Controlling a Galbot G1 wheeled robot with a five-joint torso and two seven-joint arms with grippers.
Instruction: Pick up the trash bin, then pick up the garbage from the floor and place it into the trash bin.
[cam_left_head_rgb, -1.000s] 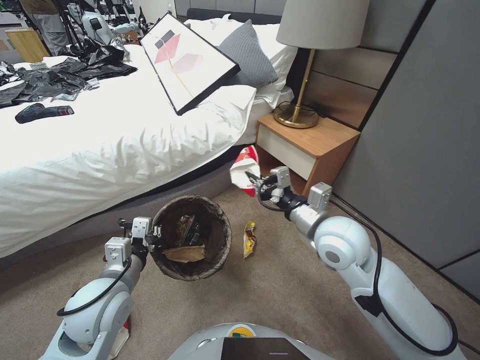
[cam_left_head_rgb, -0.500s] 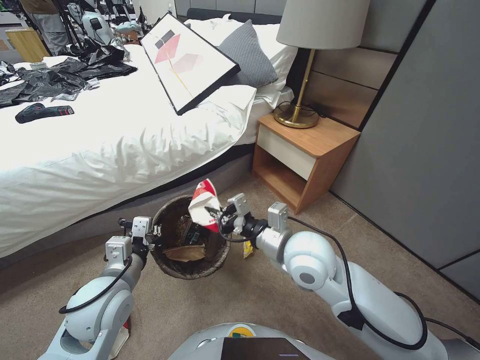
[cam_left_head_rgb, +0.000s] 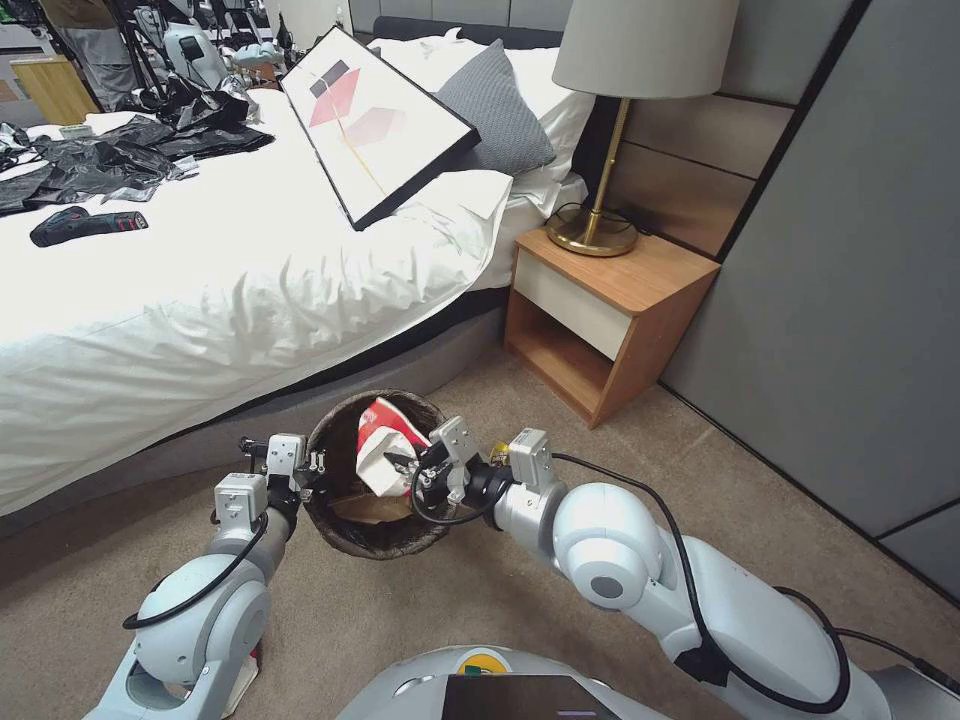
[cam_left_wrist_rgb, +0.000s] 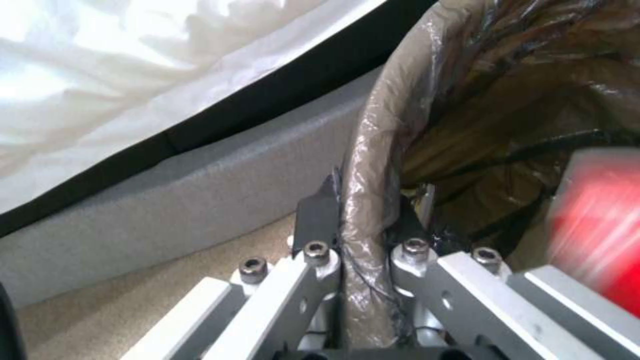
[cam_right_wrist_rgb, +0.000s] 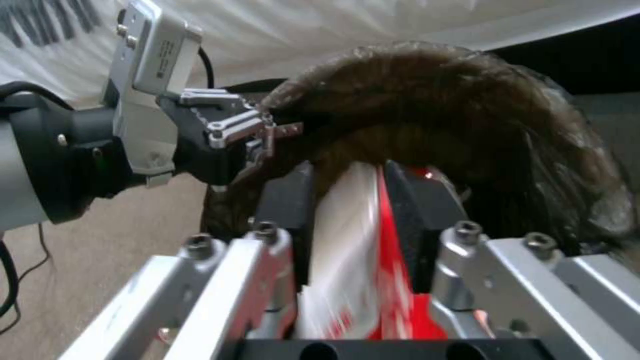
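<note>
The left pincer (cam_left_head_rgb: 312, 465) is clamped on the rim of the trash bin (cam_left_head_rgb: 338, 528), one finger inside the bag-lined wall and one outside, holding the bin above the carpet beside the bed (cam_left_head_rgb: 200, 300). The right pincer (cam_left_head_rgb: 405, 465) is opening around a red-white carton (cam_left_head_rgb: 378, 452), which sits just ahead of its fingertips over the bin opening. A tan paper scrap (cam_left_head_rgb: 362, 508) lies inside the bin below the carton.

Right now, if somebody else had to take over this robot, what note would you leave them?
Left gripper: shut on the trash bin rim, holding it beside the bed.
Right gripper: opening around a red-white carton, over the bin's mouth, letting it go.
Done: tan paper scrap and other litter lie inside.
Left: drop the carton. A yellow wrapper peeks out behind the right wrist, apparently on the carpet.
</note>
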